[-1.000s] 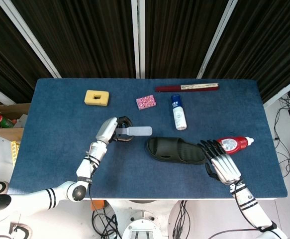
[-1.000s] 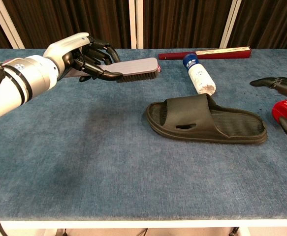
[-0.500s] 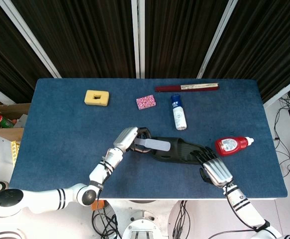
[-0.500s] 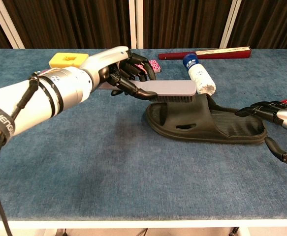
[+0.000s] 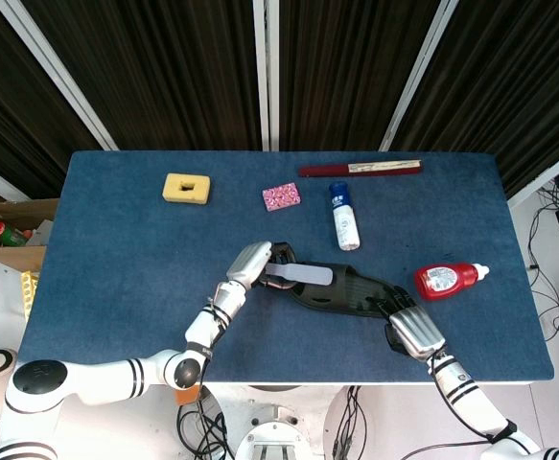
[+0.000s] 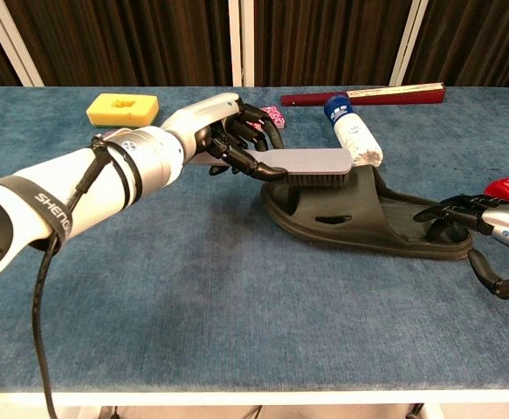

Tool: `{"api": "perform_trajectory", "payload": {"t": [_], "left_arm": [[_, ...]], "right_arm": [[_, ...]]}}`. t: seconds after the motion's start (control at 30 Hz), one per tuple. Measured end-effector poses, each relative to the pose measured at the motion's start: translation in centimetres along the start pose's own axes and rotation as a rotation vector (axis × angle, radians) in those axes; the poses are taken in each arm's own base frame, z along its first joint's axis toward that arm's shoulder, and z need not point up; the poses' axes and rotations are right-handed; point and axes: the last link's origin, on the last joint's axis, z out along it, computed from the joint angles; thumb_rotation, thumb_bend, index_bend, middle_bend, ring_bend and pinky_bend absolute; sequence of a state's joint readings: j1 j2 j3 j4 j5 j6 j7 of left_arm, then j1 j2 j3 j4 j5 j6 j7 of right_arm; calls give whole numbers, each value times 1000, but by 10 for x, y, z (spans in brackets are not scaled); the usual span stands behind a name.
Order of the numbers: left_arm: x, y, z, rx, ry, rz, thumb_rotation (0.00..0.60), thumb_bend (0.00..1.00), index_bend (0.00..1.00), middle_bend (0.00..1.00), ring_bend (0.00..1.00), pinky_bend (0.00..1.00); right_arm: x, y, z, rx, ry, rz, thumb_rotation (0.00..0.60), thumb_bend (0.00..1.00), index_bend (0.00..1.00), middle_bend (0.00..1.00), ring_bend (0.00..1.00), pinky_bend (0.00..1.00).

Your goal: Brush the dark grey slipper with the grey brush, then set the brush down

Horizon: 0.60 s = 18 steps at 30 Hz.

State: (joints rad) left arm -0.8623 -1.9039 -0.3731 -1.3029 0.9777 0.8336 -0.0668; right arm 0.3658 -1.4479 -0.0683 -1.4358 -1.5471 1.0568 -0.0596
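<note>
- Two hands are working at the blue surface point(image 5: 116, 287).
- Left hand point(image 6: 223, 135) is gripping the grey brush point(image 6: 305, 162) by its handle, fingers wrapped around it.
- Brush is lying level, bristles down, sitting on the strap of the dark grey slipper point(image 6: 367, 223).
- Slipper is lying flat near the surface's middle, toe end pointing toward the left hand.
- Right hand point(image 6: 485, 227) is resting at the slipper's heel end, fingertips touching the rim, fingers spread, holding nothing.
- Red bottle point(image 5: 445, 280) is lying just beyond the right hand; white bottle point(image 5: 343, 217) is lying behind the slipper.
- Yellow sponge point(image 5: 186, 188), pink sponge point(image 5: 281, 196) and a red folded fan point(image 5: 360, 169) are sitting toward the far edge.
</note>
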Motion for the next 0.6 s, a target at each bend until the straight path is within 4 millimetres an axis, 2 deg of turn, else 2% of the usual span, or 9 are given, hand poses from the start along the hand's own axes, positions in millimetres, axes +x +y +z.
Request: {"api": "perform_trajectory", "payload": {"t": [0.37, 0.6], "left_arm": [[-8, -3, 2, 15, -25, 38, 600, 564, 905, 1000, 1000, 1000], [-6, -15, 2, 66, -34, 101, 600, 564, 905, 1000, 1000, 1000]], "right_arm": [[2, 2, 0, -7, 10, 5, 600, 778, 141, 283, 0, 0], [3, 3, -1, -12, 17, 6, 600, 778, 141, 283, 0, 0]]}}
